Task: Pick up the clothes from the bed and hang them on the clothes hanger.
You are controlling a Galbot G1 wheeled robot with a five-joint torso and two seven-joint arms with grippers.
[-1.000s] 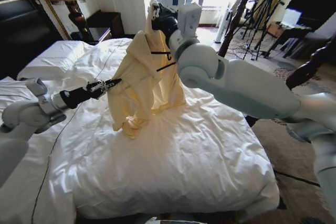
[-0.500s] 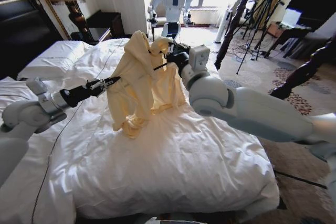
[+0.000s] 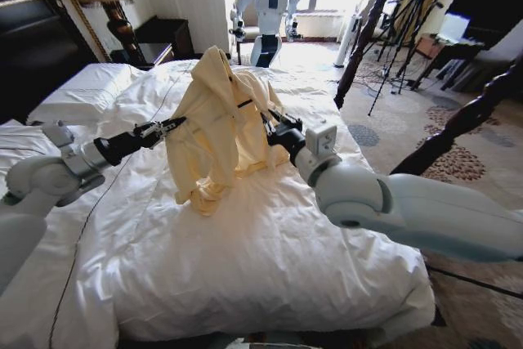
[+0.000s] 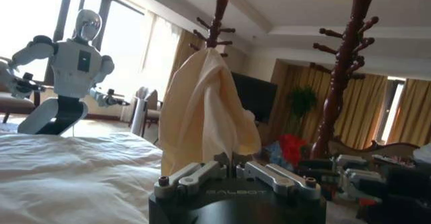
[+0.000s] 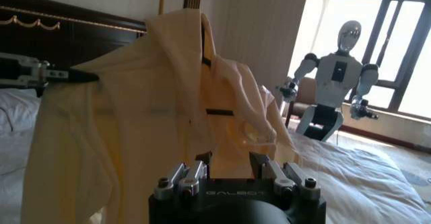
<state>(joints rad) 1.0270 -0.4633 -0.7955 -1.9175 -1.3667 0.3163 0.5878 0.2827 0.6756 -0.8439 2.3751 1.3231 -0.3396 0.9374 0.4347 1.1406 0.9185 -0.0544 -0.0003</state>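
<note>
The left gripper [image 3: 174, 125] pinches the shirt [image 3: 216, 124] at nine o'clock; the right gripper [image 3: 272, 131], at three o'clock, is open above the bed [image 3: 270, 259].

Most of the clothes hanger [image 3: 245, 105] is hidden inside the clothes [image 3: 214, 124], only short dark bars being seen, while the bed [image 3: 270, 259] is cut off at the frame's 6 and 9 o'clock edges.

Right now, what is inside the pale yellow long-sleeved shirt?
A thin dark hanger shows through gaps in the pale yellow long-sleeved shirt; fabric covers its hook and most of its outline. The left end effector pinches the shirt's side.
</note>
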